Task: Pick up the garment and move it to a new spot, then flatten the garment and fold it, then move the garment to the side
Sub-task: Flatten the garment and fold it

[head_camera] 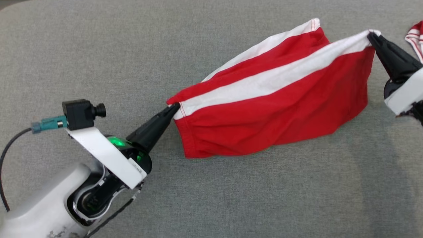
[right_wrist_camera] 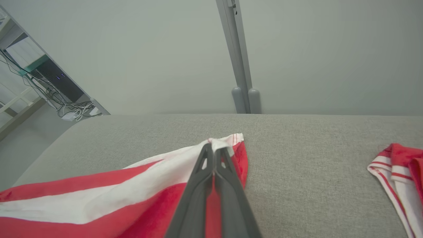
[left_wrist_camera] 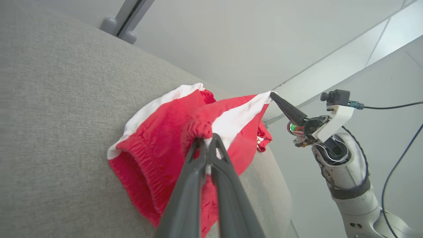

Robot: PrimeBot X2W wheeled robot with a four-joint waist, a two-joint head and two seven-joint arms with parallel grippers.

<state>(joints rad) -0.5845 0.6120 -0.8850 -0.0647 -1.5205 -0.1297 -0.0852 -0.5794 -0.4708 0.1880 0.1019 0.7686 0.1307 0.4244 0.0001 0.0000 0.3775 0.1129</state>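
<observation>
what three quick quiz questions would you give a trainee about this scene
1. True or false: the left fingers are shut on a corner of the red garment.
2. What do the right fingers hold? A the red garment's white band; B a towel; C nothing.
3. What lies on the grey cushion beyond the right fingers?

Key: 1 true. 2 A. 3 a second striped garment, red and white.
</observation>
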